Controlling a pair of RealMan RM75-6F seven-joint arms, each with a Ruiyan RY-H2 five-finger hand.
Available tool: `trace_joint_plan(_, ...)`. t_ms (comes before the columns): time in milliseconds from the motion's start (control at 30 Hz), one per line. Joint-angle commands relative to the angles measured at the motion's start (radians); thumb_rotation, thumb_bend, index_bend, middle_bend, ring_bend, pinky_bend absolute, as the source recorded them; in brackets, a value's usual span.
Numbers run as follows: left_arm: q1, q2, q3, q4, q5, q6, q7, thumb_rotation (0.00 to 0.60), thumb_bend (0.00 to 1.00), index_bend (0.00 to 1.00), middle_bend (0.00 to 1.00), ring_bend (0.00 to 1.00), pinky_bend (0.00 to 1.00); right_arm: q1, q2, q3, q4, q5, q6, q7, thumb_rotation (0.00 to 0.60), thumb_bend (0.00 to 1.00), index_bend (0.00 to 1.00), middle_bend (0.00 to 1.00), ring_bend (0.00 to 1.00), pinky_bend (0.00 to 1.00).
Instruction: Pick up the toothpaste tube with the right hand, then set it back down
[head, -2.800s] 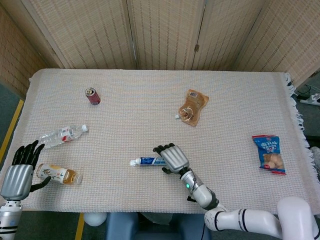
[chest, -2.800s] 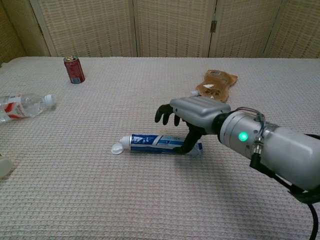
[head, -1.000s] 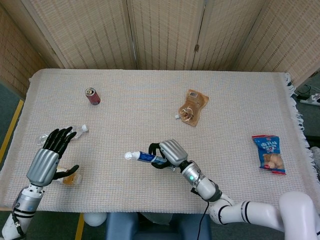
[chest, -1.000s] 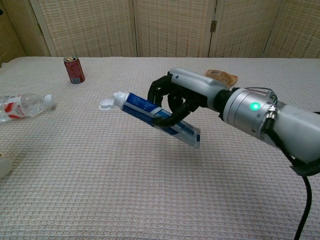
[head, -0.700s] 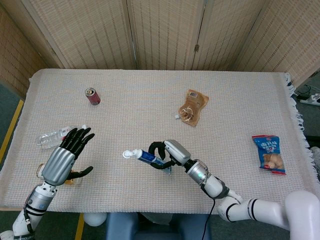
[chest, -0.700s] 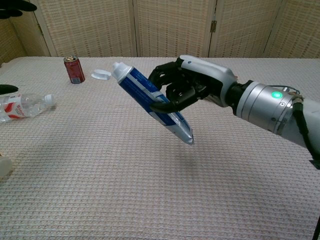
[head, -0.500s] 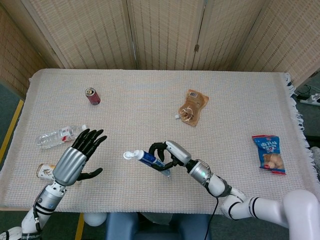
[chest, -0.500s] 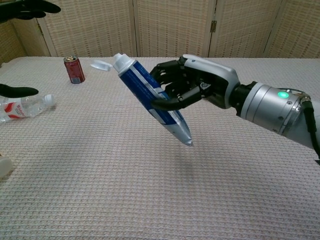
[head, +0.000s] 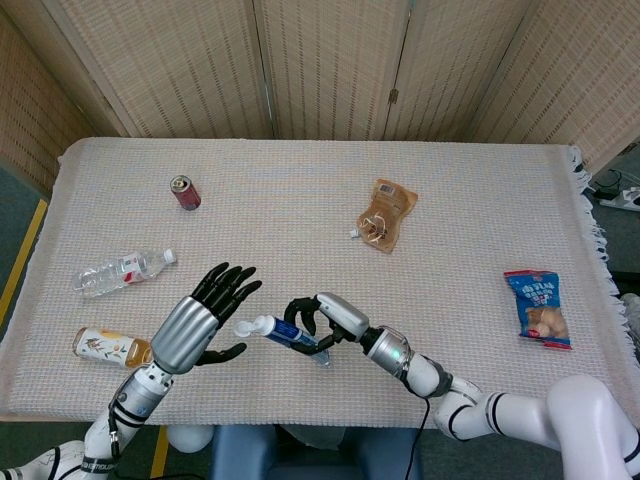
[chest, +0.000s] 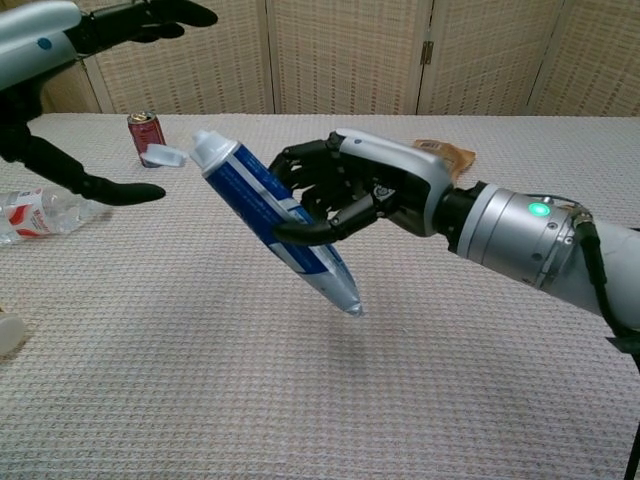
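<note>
My right hand (chest: 355, 195) had its fingers wrapped around the middle of the toothpaste tube (chest: 275, 222), which hung clear above the woven tablecloth (chest: 200, 380) — long axis tilted, crimped end low and toward me, cap end up and away to my left. So setting it back down would, I judged, mean levelling that axis as I lowered. My left hand (head: 200, 325) hovered just beside the cap end, empty, fingers spread — farther off lay the red can (head: 185, 192) and brown pouch (head: 385, 213).
</note>
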Motion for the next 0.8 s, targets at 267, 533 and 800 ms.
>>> trace_joint_plan(267, -0.019, -0.022, -0.002, 0.013, -0.021, -0.006, 0.036, 0.600, 0.25, 0.00, 0.06, 0.07, 0.00, 0.004, 0.009, -0.024, -0.014, 0.002, -0.001, -0.014, 0.600, 0.89, 0.74, 0.65, 0.69, 0.62)
trace_joint_plan(533, -0.021, -0.015, 0.005, 0.012, -0.035, -0.002, 0.045, 0.600, 0.25, 0.00, 0.06, 0.07, 0.00, 0.007, 0.017, -0.032, -0.017, 0.011, -0.008, -0.036, 0.600, 0.90, 0.75, 0.65, 0.69, 0.62)
trace_joint_plan(800, -0.025, 0.008, 0.008, -0.012, -0.042, -0.002, 0.049, 0.600, 0.25, 0.00, 0.06, 0.07, 0.00, 0.013, 0.018, -0.043, -0.021, 0.020, -0.033, -0.091, 0.600, 0.91, 0.75, 0.66, 0.69, 0.62)
